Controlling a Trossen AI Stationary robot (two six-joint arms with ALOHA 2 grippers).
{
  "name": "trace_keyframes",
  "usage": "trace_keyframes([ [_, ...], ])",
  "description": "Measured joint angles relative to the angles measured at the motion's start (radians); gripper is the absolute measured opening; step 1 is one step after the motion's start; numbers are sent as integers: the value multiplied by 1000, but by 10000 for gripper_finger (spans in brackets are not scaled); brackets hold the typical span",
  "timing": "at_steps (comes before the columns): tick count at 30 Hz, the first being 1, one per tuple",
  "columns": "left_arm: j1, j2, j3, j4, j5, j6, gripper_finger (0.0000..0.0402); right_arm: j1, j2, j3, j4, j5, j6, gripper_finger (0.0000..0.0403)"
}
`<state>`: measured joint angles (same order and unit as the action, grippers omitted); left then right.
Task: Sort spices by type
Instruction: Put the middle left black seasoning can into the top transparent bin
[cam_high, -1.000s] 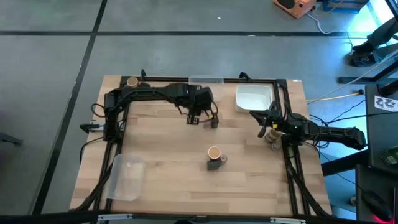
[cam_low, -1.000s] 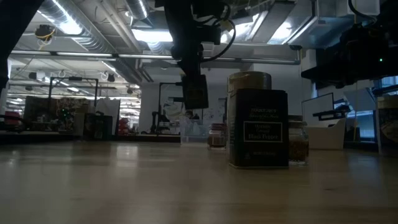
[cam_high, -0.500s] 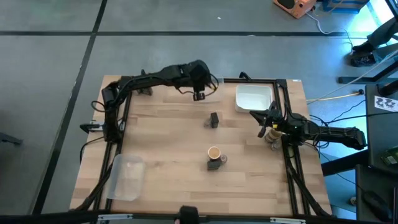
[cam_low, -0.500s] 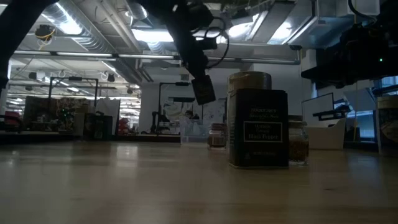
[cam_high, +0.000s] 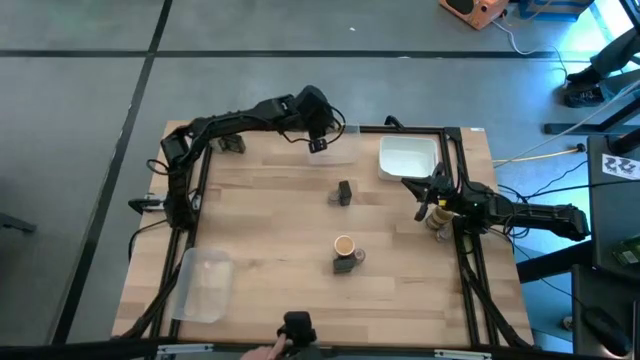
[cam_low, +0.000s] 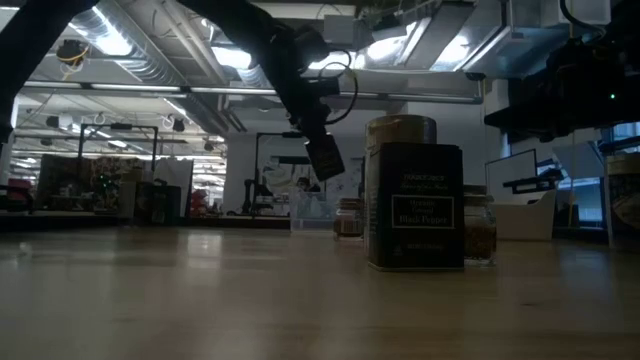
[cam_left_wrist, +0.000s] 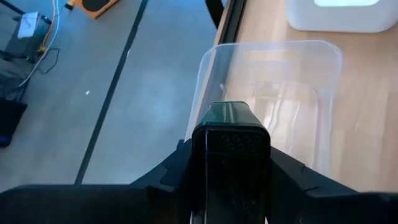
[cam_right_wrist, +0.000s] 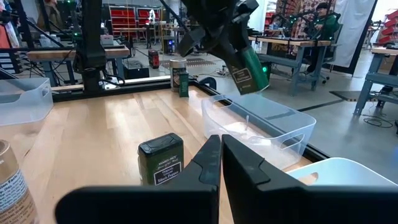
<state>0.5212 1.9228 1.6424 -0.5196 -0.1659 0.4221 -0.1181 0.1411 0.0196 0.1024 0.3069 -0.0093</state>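
We see the left gripper (cam_high: 318, 140) raised above the table's far edge, toward twelve o'clock from the table's middle, its fingers partly open and clamped on a dark boxy jar (cam_left_wrist: 229, 143), which hangs tilted over the clear plastic tray (cam_left_wrist: 323, 81) in the right wrist view. The right gripper (cam_high: 422, 197) hovers near the table's three o'clock side, just below the white tray (cam_high: 408, 158), fingers pressed fully together with nothing between them. A second dark jar (cam_high: 344, 191) stands on the wood near the centre with a small clear jar right beside it. Toward six o'clock from it a cluster stands together: a tan-topped round jar (cam_high: 343, 245), a black pepper jar (cam_low: 415, 205) touching it, and a tiny jar (cam_low: 479, 230) just beside. Another clear tray (cam_high: 204, 285) lies near the table's seven o'clock corner. Two more jars (cam_right_wrist: 180, 75) stand by the far left corner.
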Motion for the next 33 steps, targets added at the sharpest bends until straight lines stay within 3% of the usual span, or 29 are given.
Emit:
trace_keyframes([
  [5, -1, 17, 23, -19, 4, 1, 129, 0, 0, 0, 0, 16, 0, 17],
  [13, 10, 137, 193, -220, -8, -39, 129, 0, 0, 0, -1, 59, 0, 17],
  [17, 25, 184, 212, -271, -13, -44, 129, 0, 0, 0, -1, 59, 0, 17],
  [33, 52, 297, 214, -228, -24, 7, 129, 0, 1, 0, 0, 60, 0, 17],
])
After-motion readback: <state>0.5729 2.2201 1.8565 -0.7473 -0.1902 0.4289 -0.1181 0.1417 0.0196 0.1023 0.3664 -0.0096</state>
